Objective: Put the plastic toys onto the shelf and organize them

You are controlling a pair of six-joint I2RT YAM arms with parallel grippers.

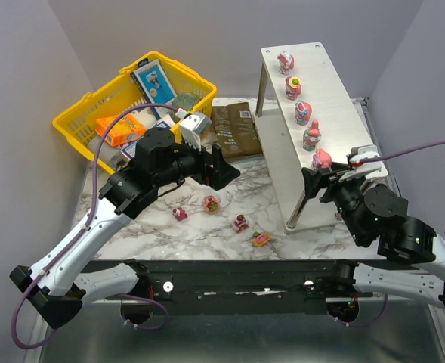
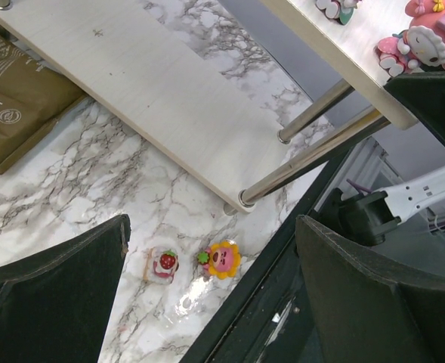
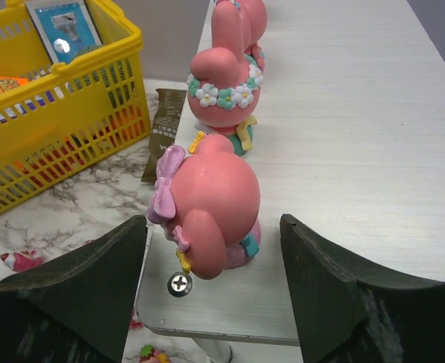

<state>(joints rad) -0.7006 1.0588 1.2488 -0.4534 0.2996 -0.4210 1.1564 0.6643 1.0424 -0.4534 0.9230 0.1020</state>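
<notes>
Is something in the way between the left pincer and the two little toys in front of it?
No, nothing visible. The strawberry toy and flower toy lie on the marble table ahead of the open left pincer; the shelf leg stands beside them.

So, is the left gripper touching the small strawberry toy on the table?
Apart. The top external view shows the left gripper stopping short of the strawberry toy, with bare marble table between them.
</notes>
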